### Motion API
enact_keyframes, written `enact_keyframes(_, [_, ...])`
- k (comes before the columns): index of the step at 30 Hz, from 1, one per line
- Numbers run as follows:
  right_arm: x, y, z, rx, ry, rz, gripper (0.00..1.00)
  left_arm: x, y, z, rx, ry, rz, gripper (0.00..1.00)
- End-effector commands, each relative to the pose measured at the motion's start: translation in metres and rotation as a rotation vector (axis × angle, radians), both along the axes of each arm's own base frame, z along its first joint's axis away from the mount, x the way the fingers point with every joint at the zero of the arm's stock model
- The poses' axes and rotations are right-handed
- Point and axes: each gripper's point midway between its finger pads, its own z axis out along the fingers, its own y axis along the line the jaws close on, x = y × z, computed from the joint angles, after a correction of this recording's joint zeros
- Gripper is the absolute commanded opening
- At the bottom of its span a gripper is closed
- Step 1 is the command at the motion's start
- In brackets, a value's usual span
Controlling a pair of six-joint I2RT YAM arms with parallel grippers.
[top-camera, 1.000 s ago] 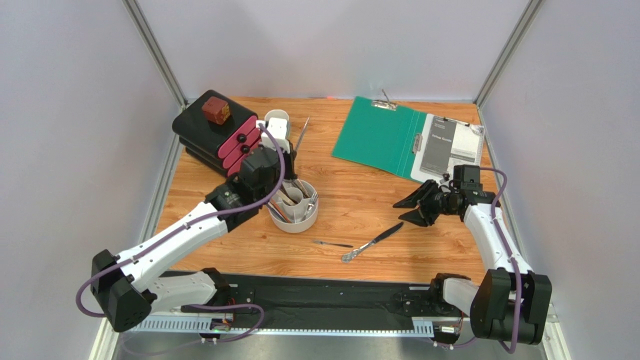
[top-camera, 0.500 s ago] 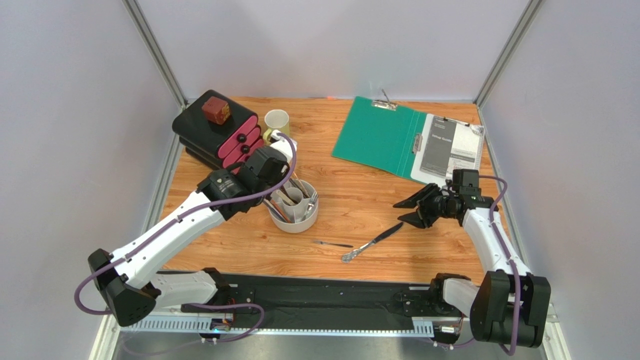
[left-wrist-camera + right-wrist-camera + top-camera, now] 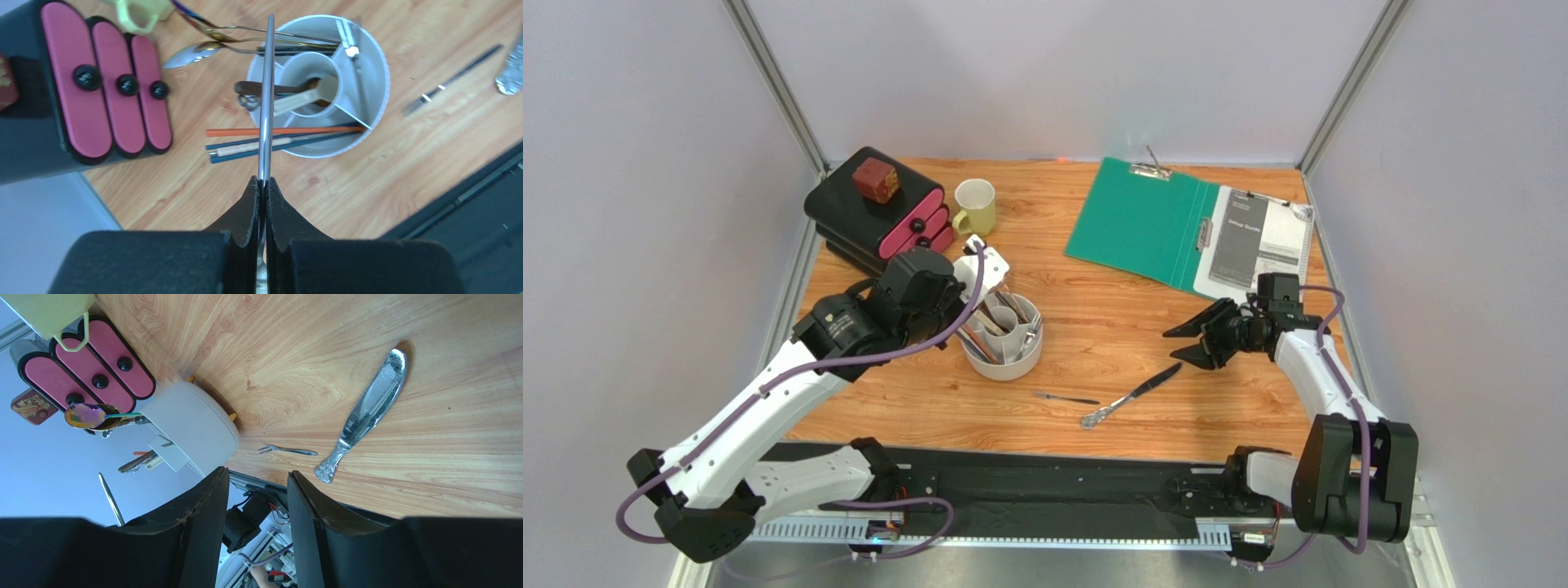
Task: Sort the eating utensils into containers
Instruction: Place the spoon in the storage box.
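My left gripper (image 3: pixel 265 182) is shut on a slim silver utensil (image 3: pixel 267 92), seen edge-on, whose free end reaches over the round white container (image 3: pixel 380 79). The container (image 3: pixel 1003 355) holds several utensils. Orange and blue chopsticks (image 3: pixel 270 131) stick out over its left rim. A white ceramic spoon (image 3: pixel 307 97) lies in its middle cup. On the table to its right lie a silver knife (image 3: pixel 1133 395) and a small fork (image 3: pixel 1066 399). My right gripper (image 3: pixel 1177 348) hovers open above and right of the knife (image 3: pixel 368 413), holding nothing.
A black box with pink drawers (image 3: pixel 885 221) and a red-brown cube (image 3: pixel 875 179) on top stands at the back left. A pale yellow mug (image 3: pixel 973 202) stands beside it. An open green folder (image 3: pixel 1149 221) with papers (image 3: pixel 1259 239) lies at the back right.
My left arm has drawn back toward the near left with the silver utensil still gripped, uncovering the mug. The right gripper has shifted only slightly and stays open.
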Motion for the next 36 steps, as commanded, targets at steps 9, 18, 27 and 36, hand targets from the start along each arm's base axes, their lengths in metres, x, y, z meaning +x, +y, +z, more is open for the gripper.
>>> enact_keyframes(9, [0.006,0.004,0.006,0.026,-0.046,0.011,0.45,-0.028,-0.016,-0.024,0.026,0.149,-0.163,0.0])
enact_keyframes(18, [-0.001,0.006,-0.002,0.043,-0.031,-0.002,0.45,-0.024,0.01,-0.045,0.144,0.14,-0.084,0.0])
enact_keyframes(27, [0.0,0.007,-0.004,0.054,-0.03,0.001,0.45,-0.016,-0.003,-0.046,0.162,0.133,-0.125,0.0])
enact_keyframes(36, [-0.006,0.01,-0.01,0.078,-0.017,0.004,0.45,-0.005,-0.024,-0.054,0.207,0.138,-0.17,0.0])
